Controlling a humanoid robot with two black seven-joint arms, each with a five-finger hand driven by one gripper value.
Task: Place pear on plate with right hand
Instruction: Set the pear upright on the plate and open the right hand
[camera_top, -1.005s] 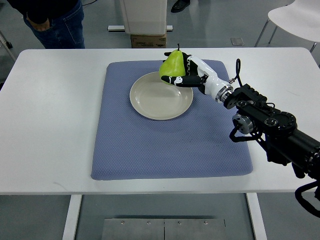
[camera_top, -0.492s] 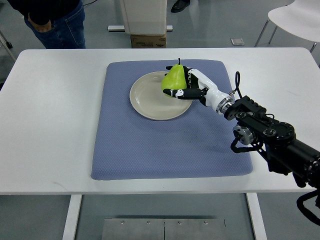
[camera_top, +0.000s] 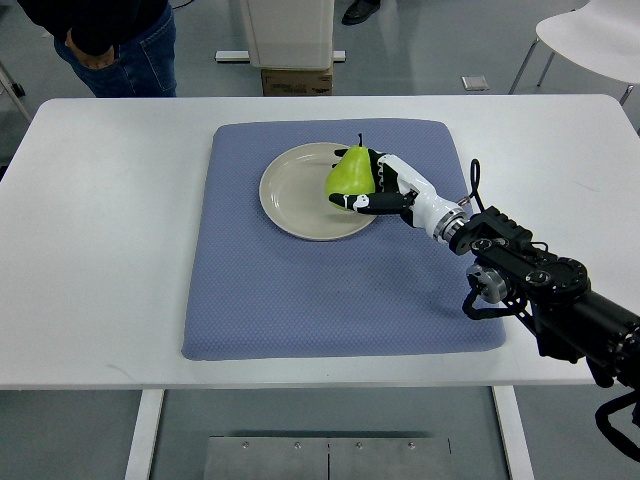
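- Your right hand (camera_top: 378, 190) is wrapped around the pear (camera_top: 351, 173). The black and white fingers (camera_top: 362, 202) curl under it and beside it, so the hand is closed on the fruit.
- The hand and the pear are over the right side of the plate (camera_top: 300, 195). You cannot tell from this view if the pear touches the plate or hangs just above it.
- The pear is bright yellow-green and smooth. It has a round, fat body, and a thin dark stem pokes up at the top. It sits nearly upright in the hand.
- The right arm (camera_top: 540, 290) is black and bulky. It comes in from the lower right of the picture and crosses the right edge of the mat.
- The plate is round and cream colored, with a wide flat rim.
- The plate rests on a blue-grey mat (camera_top: 300, 290) with a dotted look. The mat covers the middle of the table.
- The table (camera_top: 100, 250) is white and wide.
- Past the table, the floor is grey. A person in jeans (camera_top: 115, 40) stands at the top left. A white stand with a brown box (camera_top: 296, 80) under it is at the top middle, and part of a white chair (camera_top: 590, 35) shows at the top right.
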